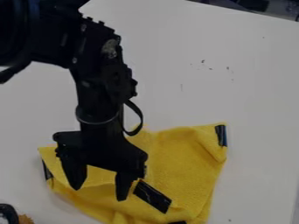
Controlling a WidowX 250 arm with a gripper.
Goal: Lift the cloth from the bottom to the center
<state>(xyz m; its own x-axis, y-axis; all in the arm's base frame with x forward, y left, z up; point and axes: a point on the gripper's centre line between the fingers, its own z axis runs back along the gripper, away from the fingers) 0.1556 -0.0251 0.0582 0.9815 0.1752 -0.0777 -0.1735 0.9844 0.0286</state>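
White flat tabletop (251,87) lies beneath the black two-finger gripper (99,194). Rumpled yellow fabric cloth (187,162) spreads under it and out to one side. Gripper is open, fingers apart. Black rectangular patch (152,197) sits just beside one fingertip.

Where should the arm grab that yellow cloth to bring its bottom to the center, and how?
Probably the puckered lower edge of the yellow cloth, pinched from above, jaws either side of a fold. The cloth lies low on the table, and those puckers offer more to close on than its smoother upper right.
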